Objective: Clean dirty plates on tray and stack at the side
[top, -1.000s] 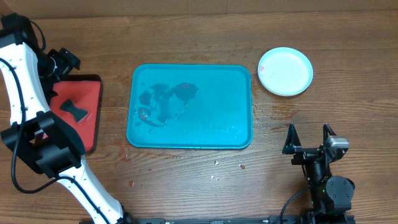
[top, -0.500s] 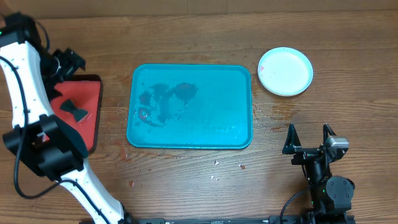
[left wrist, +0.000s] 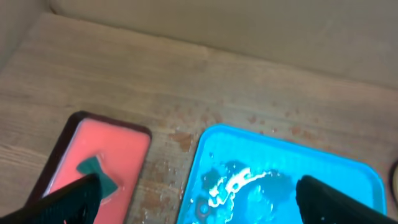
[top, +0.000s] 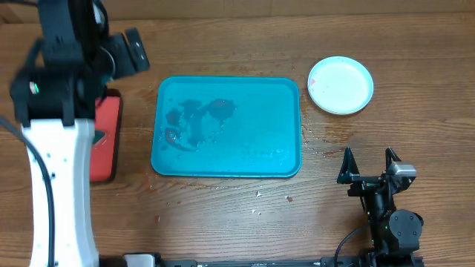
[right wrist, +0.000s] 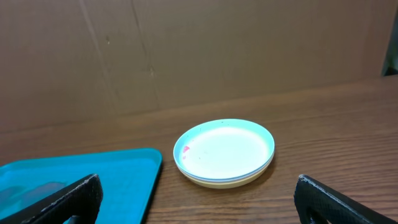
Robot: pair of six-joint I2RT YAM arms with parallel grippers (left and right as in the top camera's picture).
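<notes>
Going from the left, the sponge (left wrist: pixel 93 167) lies on the red tray (left wrist: pixel 118 143) at nine o'clock of the table. If the left arm comes down on it crooked, a finger could catch the raised rim and tip that tray. The tray (top: pixel 295 126), at the table's centre, holds a wet reddish puddle (top: pixel 200 119) toward its ten o'clock corner, and a careless sweep through it could push dirty water onto the wood. The plates (top: pixel 340 85) sit stacked at two o'clock, off the tray. The top one shows a red speck (right wrist: pixel 185 149) at its nine o'clock edge, so the stack may not count as clean.

The left gripper (left wrist: pixel 199 182) hangs above the strip between the red tray and the tray, jaws spread wide, holding and touching nothing. The right gripper (top: pixel 367 156), at five o'clock, is equally wide apart and empty, well apart from the plates.
</notes>
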